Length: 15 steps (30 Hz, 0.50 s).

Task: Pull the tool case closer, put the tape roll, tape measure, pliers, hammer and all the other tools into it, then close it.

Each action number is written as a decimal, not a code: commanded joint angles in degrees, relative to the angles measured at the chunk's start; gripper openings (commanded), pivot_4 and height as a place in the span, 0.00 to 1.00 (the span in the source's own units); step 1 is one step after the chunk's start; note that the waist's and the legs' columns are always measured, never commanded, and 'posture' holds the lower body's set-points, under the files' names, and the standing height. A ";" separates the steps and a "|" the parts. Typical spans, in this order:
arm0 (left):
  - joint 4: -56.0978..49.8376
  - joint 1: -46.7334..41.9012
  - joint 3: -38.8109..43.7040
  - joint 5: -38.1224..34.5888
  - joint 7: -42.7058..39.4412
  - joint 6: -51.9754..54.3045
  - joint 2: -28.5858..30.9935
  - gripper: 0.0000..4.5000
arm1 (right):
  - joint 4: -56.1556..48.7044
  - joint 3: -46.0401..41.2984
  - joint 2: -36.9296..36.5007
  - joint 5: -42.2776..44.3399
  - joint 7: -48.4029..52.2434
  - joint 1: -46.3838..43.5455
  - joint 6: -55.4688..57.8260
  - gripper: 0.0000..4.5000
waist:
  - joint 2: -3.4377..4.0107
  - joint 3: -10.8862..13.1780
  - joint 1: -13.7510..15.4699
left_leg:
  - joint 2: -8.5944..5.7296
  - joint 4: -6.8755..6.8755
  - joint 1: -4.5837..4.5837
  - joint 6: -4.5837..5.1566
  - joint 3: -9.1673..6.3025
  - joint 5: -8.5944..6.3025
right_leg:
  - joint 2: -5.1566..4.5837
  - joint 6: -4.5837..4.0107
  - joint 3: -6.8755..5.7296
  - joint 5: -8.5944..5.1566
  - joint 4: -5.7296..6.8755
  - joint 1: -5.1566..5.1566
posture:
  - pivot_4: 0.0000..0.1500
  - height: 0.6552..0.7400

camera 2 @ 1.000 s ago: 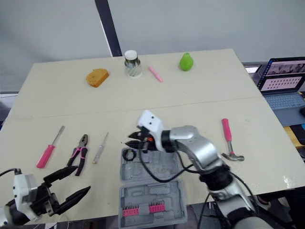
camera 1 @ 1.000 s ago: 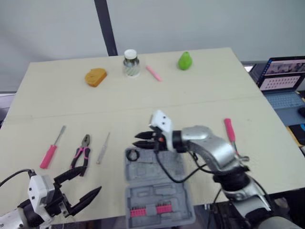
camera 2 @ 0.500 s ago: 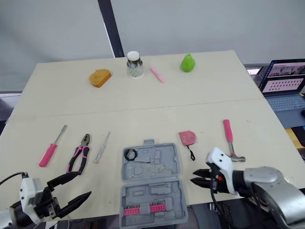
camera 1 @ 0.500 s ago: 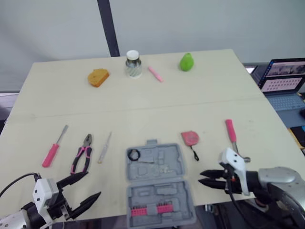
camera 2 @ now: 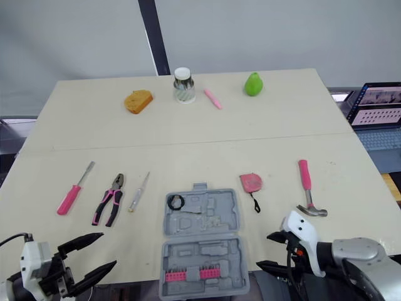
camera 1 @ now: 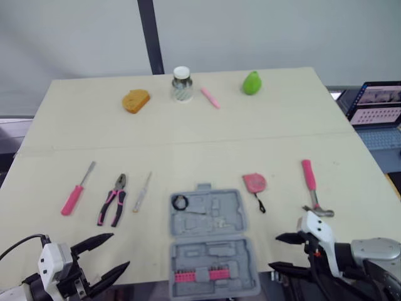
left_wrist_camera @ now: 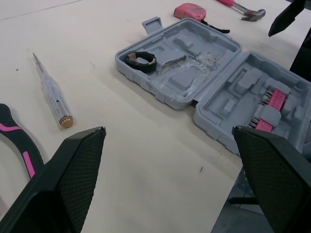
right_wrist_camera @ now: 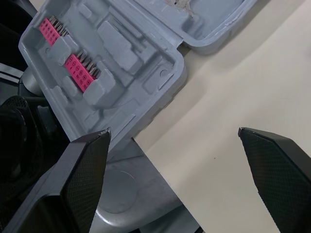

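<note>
The grey tool case (camera 1: 210, 241) lies open at the table's front edge, pink bits in its near half. A black tape roll (camera 1: 180, 202) sits in its far half. Right of the case lie a pink tape measure (camera 1: 254, 183) and a pink-handled hammer (camera 1: 311, 185). To its left are pliers (camera 1: 113, 200), a clear tester screwdriver (camera 1: 142, 192) and a pink screwdriver (camera 1: 76, 197). My left gripper (camera 1: 119, 251) hovers open at the front left, short of the pliers. My right gripper (camera 1: 274, 252) is open at the front edge, right of the case, holding nothing.
Along the far edge stand an orange sponge-like piece (camera 1: 135, 100), a white-lidded jar (camera 1: 182, 84), a pink marker (camera 1: 210, 98) and a green pear (camera 1: 252, 82). A laptop (camera 1: 379, 110) sits beyond the table's right side. The case's near half (right_wrist_camera: 112, 73) overhangs the front edge.
My right gripper drew back from the tape roll in the case to the front right edge and opened. The tape measure came into sight. The camera shifted slightly.
</note>
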 commanded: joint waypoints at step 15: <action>-1.84 -13.54 -10.03 -0.01 -0.02 0.55 1.27 1.00 | -11.81 -1.51 15.78 0.78 -30.69 -10.70 17.46 0.99 | 0.01 -0.08 -0.25 | -0.01 -0.03 0.01 -0.07 -0.04 0.04 | 0.14 0.02 0.01 0.01 0.14 -0.08 | 1.00 0.95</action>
